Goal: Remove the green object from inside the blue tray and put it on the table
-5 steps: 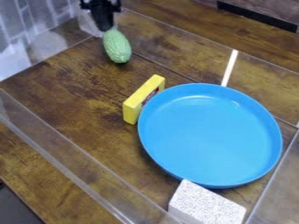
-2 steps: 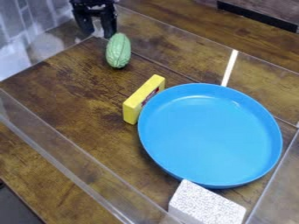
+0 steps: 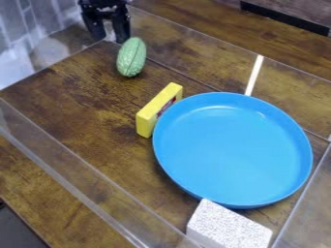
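The green object (image 3: 130,57), a small bumpy oval, lies on the dark wooden table (image 3: 77,107) near the back left, well outside the blue tray (image 3: 233,147). The tray is a large round shallow plate with nothing in it. My gripper (image 3: 104,23) hangs at the top left, just up and left of the green object. Its two black fingers stand apart, open, with nothing between them, and they are clear of the green object.
A yellow rectangular block (image 3: 158,108) lies against the tray's left rim. A grey-white speckled sponge block (image 3: 227,227) sits at the front, touching the tray's near edge. A clear low wall (image 3: 52,165) borders the table's left and front sides.
The gripper was shut over the green object's top a second ago. It has since opened and drawn back up and left, leaving the green object lying on the table.
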